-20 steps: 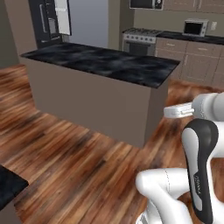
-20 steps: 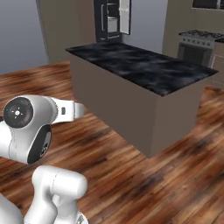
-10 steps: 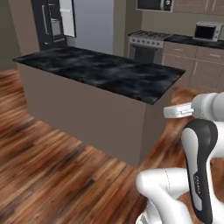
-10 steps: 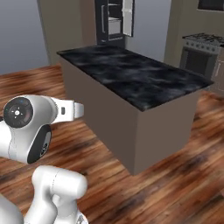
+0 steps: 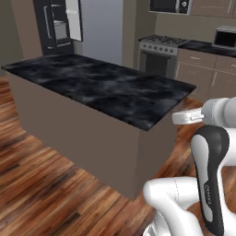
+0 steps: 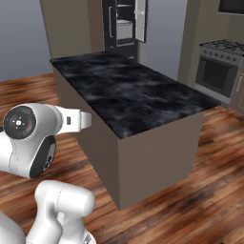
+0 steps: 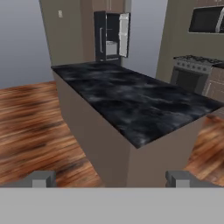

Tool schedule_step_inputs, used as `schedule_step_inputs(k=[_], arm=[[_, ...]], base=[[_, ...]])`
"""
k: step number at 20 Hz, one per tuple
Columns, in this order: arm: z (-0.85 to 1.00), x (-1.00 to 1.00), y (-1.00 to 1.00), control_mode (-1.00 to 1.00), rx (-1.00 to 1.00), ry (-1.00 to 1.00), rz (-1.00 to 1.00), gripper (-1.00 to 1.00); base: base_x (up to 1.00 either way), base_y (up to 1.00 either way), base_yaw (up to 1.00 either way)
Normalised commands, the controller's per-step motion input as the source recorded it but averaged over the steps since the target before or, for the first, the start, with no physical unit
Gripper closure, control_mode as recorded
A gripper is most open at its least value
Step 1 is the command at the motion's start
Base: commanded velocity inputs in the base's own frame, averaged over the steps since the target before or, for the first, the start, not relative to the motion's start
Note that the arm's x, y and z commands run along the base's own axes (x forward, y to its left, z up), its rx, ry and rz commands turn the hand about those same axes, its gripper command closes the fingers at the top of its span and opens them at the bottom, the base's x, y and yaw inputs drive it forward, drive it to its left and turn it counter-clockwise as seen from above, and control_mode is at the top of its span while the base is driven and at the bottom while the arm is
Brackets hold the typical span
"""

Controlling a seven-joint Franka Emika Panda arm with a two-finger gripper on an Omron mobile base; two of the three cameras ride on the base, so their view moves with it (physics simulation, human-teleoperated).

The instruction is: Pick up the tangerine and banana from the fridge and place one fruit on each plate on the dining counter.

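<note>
Hand view: jaws released, nothing held, looking across the black tabletop [image 7: 131,105] to the fridge [image 7: 111,36], door ajar. Fruit's presumably inside, too far to make out. Banana's likely soft; grip mid-body, gently.

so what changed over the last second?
The base drove and turned: both base views shifted together, so the dining counter looms larger and nearer, with the fridge standing open behind it. Nothing was taken hold of or let go. The pincer stayed open and empty.
</note>
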Motion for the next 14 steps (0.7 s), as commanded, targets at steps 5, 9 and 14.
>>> schedule_step_inputs(k=[5, 9, 14], arm=[[0.00, 0.00, 0.00, 1.00, 0.00, 0.00, 0.00, -1.00], [0.00, 0.00, 0.00, 1.00, 0.00, 0.00, 0.00, -1.00], [0.00, 0.00, 0.00, 1.00, 0.00, 0.00, 0.00, -1.00]], base=[[0.58, -1.00, 0.21], [0.57, -1.00, 0.20], [0.58, -1.00, 0.19]])
